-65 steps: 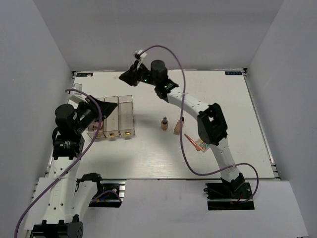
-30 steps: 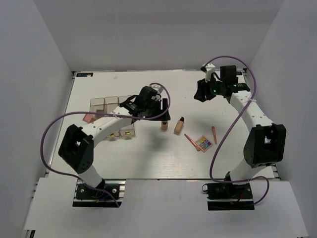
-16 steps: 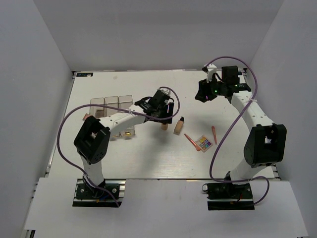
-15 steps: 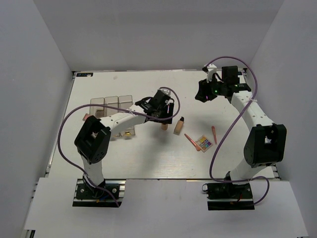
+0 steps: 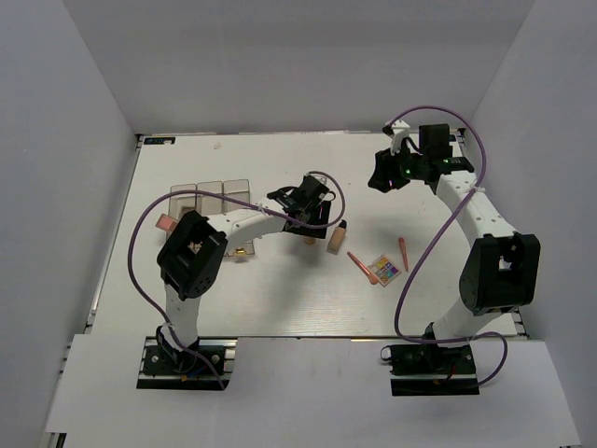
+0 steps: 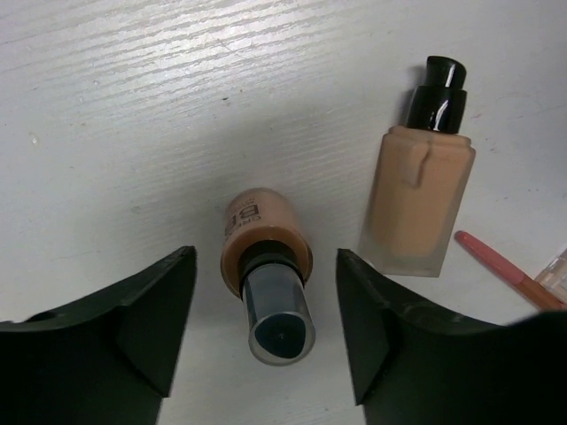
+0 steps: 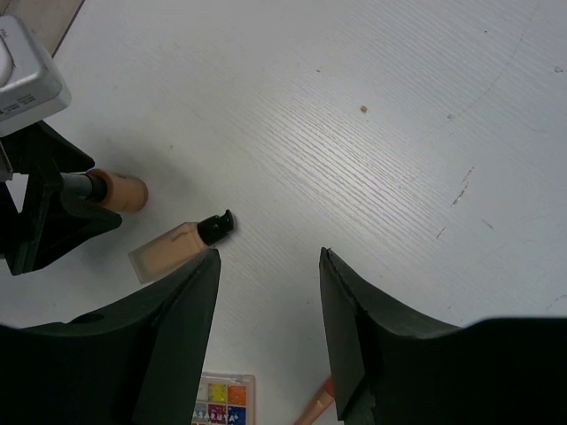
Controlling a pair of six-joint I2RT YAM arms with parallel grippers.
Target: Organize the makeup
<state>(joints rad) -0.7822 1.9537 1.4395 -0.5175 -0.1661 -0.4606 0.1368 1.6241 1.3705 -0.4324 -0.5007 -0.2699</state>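
Foundation bottle (image 6: 268, 282) stands between spread left pincer (image 6: 264, 258); wrist view only.

The pencil (image 6: 496, 263) runs out of sight behind the left gripper (image 6: 263, 266); only a palette (image 6: 556, 268) corner shows beside it. Beneath the right gripper (image 7: 269, 266), the frame's edge cuts that palette and a second pencil (image 7: 312, 409). The left arm (image 5: 244, 220) hides part of the box (image 5: 201, 193)

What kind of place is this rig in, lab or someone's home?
Looks like a lab test cell, not a home: a white table boxed in by plain grey walls, left arm and right arm bolted at its near edge, makeup laid out as props.
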